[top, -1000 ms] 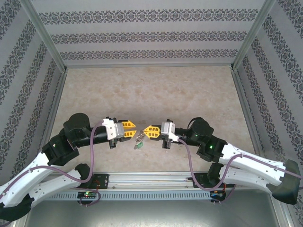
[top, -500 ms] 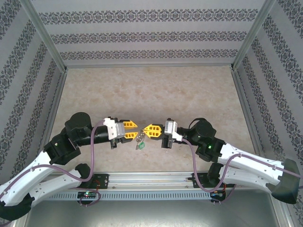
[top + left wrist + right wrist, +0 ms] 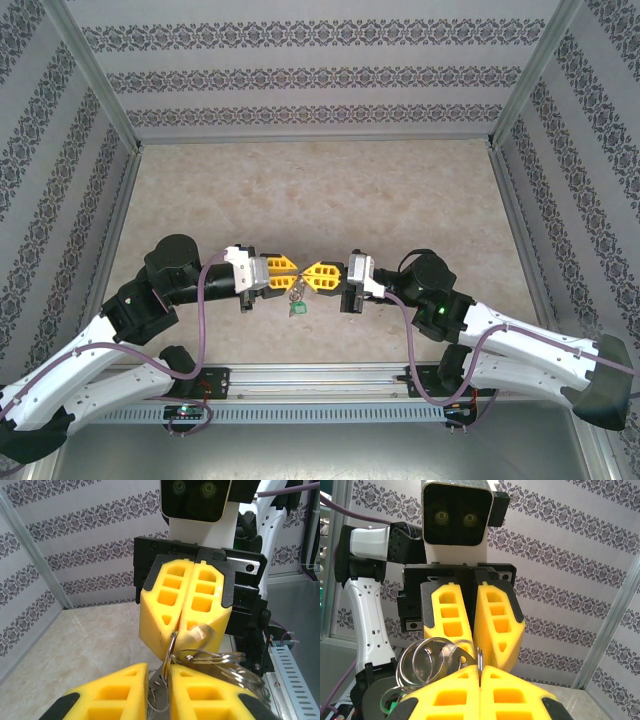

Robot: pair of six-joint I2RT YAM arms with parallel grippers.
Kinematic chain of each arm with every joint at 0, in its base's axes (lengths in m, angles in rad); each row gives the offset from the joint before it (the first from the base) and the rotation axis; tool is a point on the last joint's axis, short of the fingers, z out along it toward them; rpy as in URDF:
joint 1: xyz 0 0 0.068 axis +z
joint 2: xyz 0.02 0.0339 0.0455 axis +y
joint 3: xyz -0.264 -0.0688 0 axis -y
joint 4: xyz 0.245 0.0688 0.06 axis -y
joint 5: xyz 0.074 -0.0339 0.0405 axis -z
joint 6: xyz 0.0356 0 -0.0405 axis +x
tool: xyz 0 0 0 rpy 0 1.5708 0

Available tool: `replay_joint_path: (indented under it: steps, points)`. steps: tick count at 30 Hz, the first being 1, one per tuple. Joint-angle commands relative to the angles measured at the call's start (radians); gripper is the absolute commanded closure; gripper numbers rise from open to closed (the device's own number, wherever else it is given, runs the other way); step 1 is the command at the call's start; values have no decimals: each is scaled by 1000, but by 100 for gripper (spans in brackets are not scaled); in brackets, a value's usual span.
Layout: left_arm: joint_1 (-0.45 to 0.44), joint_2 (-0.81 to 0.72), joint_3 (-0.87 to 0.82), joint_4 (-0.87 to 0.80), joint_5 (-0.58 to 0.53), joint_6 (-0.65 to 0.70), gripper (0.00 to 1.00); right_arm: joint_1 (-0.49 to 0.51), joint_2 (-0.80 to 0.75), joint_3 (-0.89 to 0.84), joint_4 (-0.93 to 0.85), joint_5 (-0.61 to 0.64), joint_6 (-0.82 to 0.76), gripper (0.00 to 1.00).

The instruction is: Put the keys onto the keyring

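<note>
Marbled worktop (image 3: 320, 190): left pincer (image 3: 293, 265) has drawn nearer right pincer (image 3: 308, 272). Right clamps keyring (image 3: 294, 291), fully closed; left is closing on it, barely parted.

far half: the beige marbled table top (image 3: 320, 190) lies bare; i have room for either arm there.
near centre: my left yellow-fingered gripper (image 3: 293, 268) and right yellow-fingered gripper (image 3: 309, 272) meet almost tip to tip, no passage between.
under the tips: a bunch of silver metal rings with a green tag (image 3: 296, 298) hangs in the way.
sides: grey patterned walls (image 3: 60, 170) and aluminium posts (image 3: 100, 75) hem me in.
</note>
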Motion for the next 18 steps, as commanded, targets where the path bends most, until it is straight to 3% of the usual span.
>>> replay_joint_path:
  steps: [1, 8, 12, 15, 18]
  points:
    - [2, -7, -4, 66, 25, -23, 84, -1, -3, -17, 53, -36, 20, 100]
    - [2, -9, -1, 61, 25, -20, 100, -8, -5, -24, 56, -36, 28, 100]
    - [2, -16, 7, 42, -3, 2, 100, -10, -6, -23, 40, -7, 22, 100]
    - [2, -13, 28, -20, -30, 45, 100, -10, -17, -12, -12, 27, -1, 86]
    - [2, -3, 54, -89, -55, 97, 100, -8, -32, 5, -81, 52, -30, 85]
